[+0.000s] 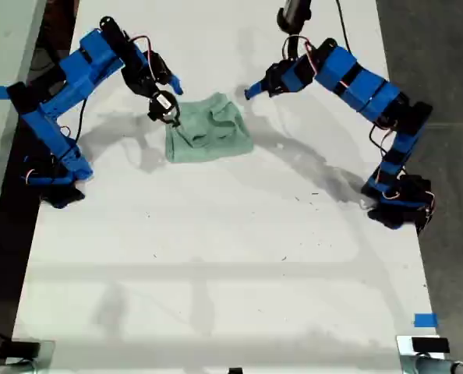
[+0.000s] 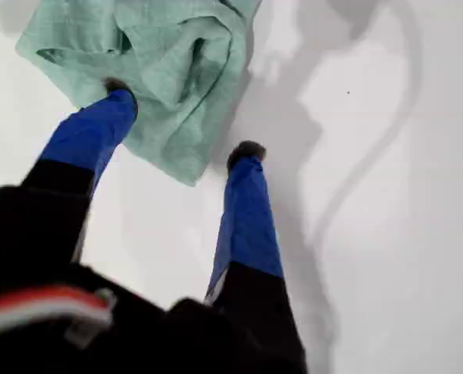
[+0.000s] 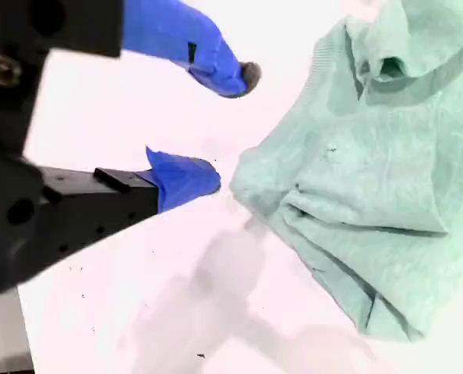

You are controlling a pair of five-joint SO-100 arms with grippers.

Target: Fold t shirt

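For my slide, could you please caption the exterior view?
Two blue arms flank a rumpled mint t shirt on a white table.

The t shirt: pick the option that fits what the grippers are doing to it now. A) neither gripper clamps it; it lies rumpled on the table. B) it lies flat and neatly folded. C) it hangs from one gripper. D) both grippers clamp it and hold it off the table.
A: the t shirt lies bunched on the table, with my first gripper and my second gripper both open beside it.
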